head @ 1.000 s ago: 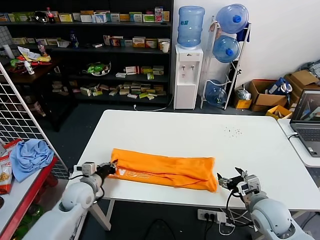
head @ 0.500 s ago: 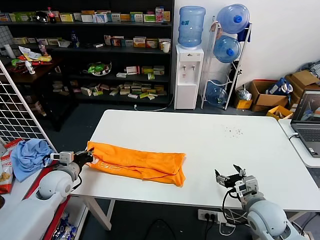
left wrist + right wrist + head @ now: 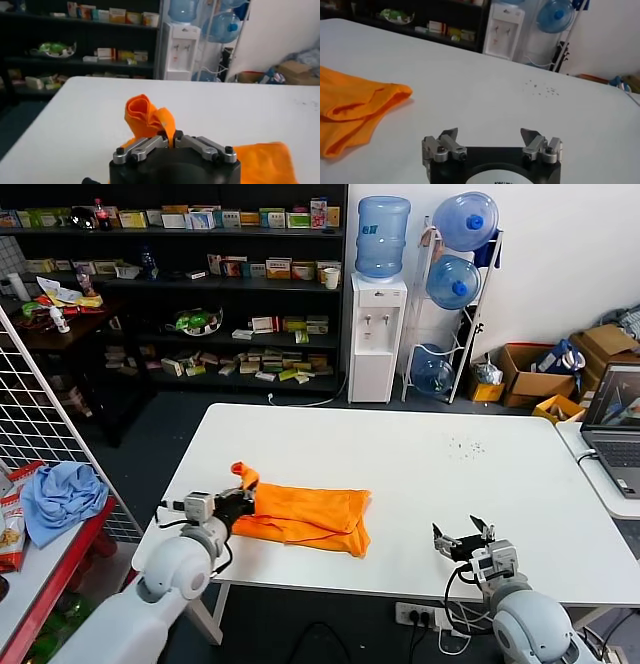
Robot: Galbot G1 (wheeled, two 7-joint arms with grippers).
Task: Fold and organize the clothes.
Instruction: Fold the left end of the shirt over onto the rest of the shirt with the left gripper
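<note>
The orange T-shirt [image 3: 310, 517] lies folded in a band on the near left part of the white table [image 3: 430, 464]. My left gripper [image 3: 237, 502] is shut on the shirt's left end and holds it raised, so a bunched flap [image 3: 244, 475] stands up. In the left wrist view the orange cloth [image 3: 150, 117] is pinched between the closed fingers of the left gripper [image 3: 171, 137]. My right gripper [image 3: 462, 542] is open and empty near the table's front edge, right of the shirt. The right wrist view shows the right gripper [image 3: 490, 137] with jaws wide apart and the shirt's right end [image 3: 355, 107] off to one side.
A light blue cloth [image 3: 60, 496] lies on a red side table at the left. A laptop [image 3: 618, 424] sits on a table at the right. Shelves [image 3: 180, 284], a water dispenser [image 3: 377, 334] and bottles stand behind. A wire rack [image 3: 40, 404] stands at the left.
My left gripper first pulled the shirt leftward along the table, then carried its left end back right and up, folding it over. My right gripper stays open near the front edge.
</note>
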